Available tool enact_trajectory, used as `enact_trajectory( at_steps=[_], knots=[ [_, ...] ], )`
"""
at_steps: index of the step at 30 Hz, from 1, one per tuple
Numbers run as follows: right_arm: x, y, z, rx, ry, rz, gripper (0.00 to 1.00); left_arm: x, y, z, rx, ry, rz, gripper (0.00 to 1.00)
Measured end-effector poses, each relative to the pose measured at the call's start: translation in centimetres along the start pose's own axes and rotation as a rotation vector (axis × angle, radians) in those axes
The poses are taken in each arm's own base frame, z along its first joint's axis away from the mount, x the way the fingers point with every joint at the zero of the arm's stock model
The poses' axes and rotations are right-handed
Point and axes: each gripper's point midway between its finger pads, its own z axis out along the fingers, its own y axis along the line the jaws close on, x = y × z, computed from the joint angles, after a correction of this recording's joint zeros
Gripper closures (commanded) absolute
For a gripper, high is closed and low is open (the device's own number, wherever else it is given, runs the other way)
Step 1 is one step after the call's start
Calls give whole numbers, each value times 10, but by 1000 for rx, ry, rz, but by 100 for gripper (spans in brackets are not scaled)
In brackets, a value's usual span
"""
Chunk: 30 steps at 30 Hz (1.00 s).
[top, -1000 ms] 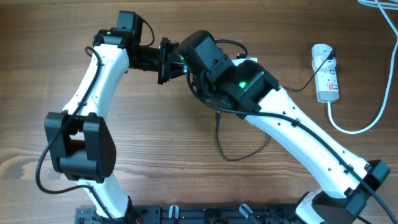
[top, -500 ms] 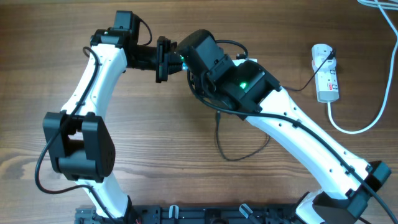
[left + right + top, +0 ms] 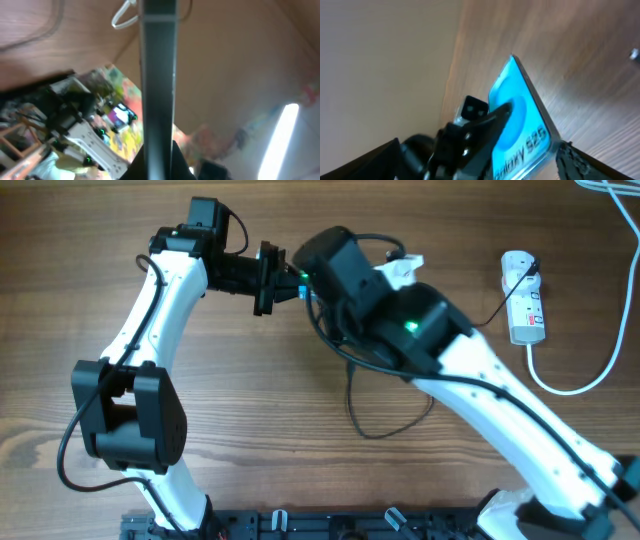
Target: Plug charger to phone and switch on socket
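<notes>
My left gripper [image 3: 262, 278] is shut on the phone [image 3: 267, 278] and holds it edge-on above the table. In the left wrist view the phone [image 3: 159, 75] is a thin grey bar between the dark fingers [image 3: 179, 161]. The right wrist view has the phone's teal screen [image 3: 522, 112] between the spread fingers of my right gripper [image 3: 479, 146], which is open and touches nothing. The charger [image 3: 385, 432] loops on the table under the right arm; its plug tip is hidden. The socket [image 3: 524, 298] lies at the far right.
A thick white cord [image 3: 590, 380] curves from the socket along the right edge of the table. The right arm's white body [image 3: 500, 390] spans the table's right half. A dark rail [image 3: 330, 525] runs along the front edge.
My right gripper has gone from shut to open, and its wrist has shifted slightly up and to the right. The left gripper has just closed on the phone, taking it over from the right.
</notes>
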Motion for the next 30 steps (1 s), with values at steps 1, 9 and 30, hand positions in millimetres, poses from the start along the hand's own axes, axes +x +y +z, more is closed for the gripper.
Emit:
enact_trajectory(
  at_steps=[1, 9, 30],
  knots=[
    [-3, 3, -7, -18, -4, -44, 0, -4, 3, 0, -16, -23, 1, 96],
    [-53, -19, -67, 37, -63, -620, 0, -32, 18, -4, -119, -175, 83, 96],
    [-8, -181, 26, 416, 448, -1056, 13, -94, 69, -53, -479, -549, 195, 96]
  ],
)
